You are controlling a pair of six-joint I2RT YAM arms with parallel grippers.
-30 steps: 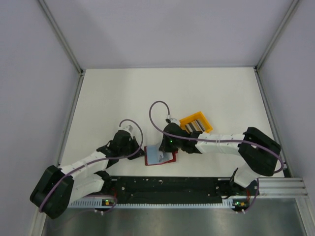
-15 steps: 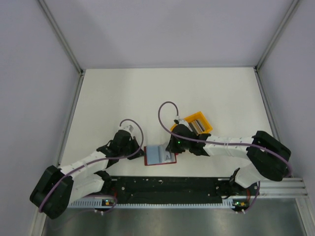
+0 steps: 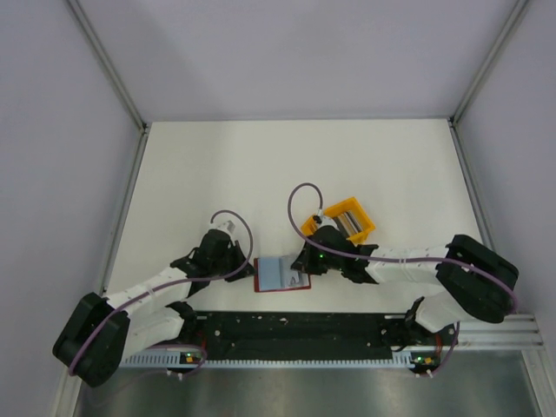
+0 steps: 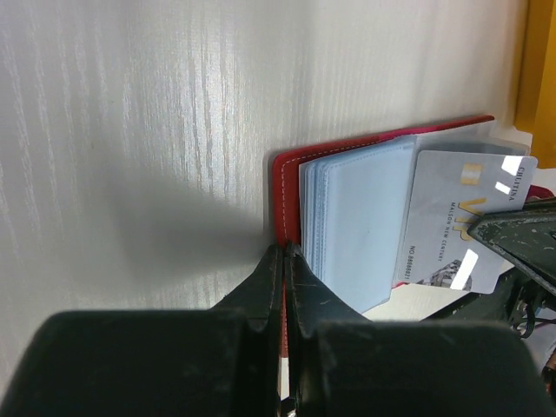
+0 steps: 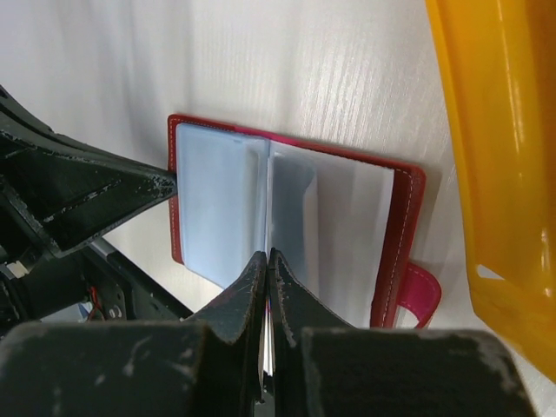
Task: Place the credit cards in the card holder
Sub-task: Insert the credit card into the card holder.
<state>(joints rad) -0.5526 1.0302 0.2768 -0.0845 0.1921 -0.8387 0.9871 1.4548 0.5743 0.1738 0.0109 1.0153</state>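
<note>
The dark red card holder (image 3: 280,275) lies open near the table's front edge, its pale blue sleeves facing up. My left gripper (image 3: 247,271) is shut on the left edge of its red cover (image 4: 287,195); in the left wrist view the jaw tips (image 4: 285,252) pinch it. My right gripper (image 3: 301,261) is shut on a silver-grey credit card (image 4: 456,217), held on edge over the holder's right half. In the right wrist view the jaw tips (image 5: 268,254) clamp the thin card (image 5: 268,360) above the open sleeves (image 5: 221,208). The snap tab (image 5: 419,297) sticks out at the right.
A yellow plastic bin (image 3: 347,219) with more cards stands just behind and right of the holder, and its wall (image 5: 495,174) is close beside the right gripper. The black rail (image 3: 295,334) runs along the table's front edge.
My right wrist has shifted a little to the right and its elbow has swung outward, uncovering more of the holder. The left gripper and the holder have stayed put.
</note>
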